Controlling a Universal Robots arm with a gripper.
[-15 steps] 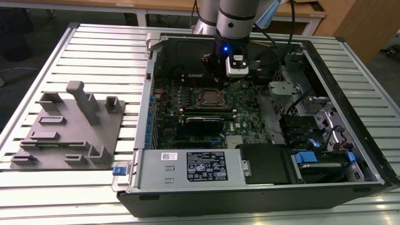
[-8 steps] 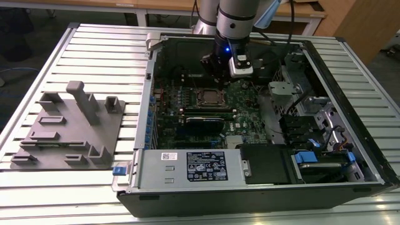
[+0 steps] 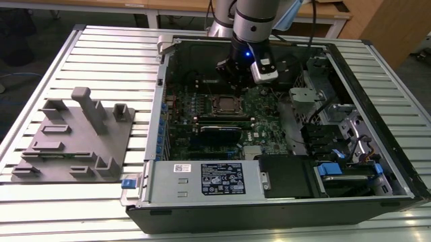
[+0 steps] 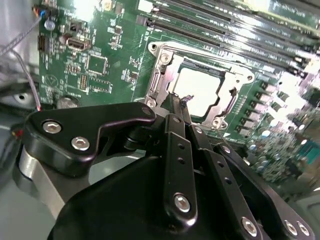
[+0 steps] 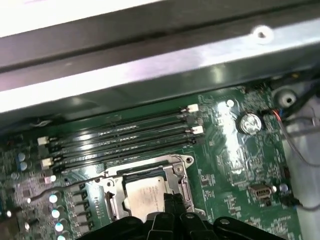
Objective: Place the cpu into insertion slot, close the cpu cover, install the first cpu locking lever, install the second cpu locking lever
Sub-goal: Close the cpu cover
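Black pincer [image 4: 177, 103], tips together (nothing held), hangs beside the silvery square cpu [image 4: 200, 90] under its dark-silver frame cover [image 4: 162, 70].

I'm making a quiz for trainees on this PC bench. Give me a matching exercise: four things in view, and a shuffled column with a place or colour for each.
Things
1. cpu
2. memory slots
3. grey fixture block
4. gripper

Descriptions
a. on the slatted table, outside the computer case
b. long, black, parallel
c. silvery, framed by the cpu cover
d. black, close by the cover's edge

Pairs: 1-c, 2-b, 3-a, 4-d
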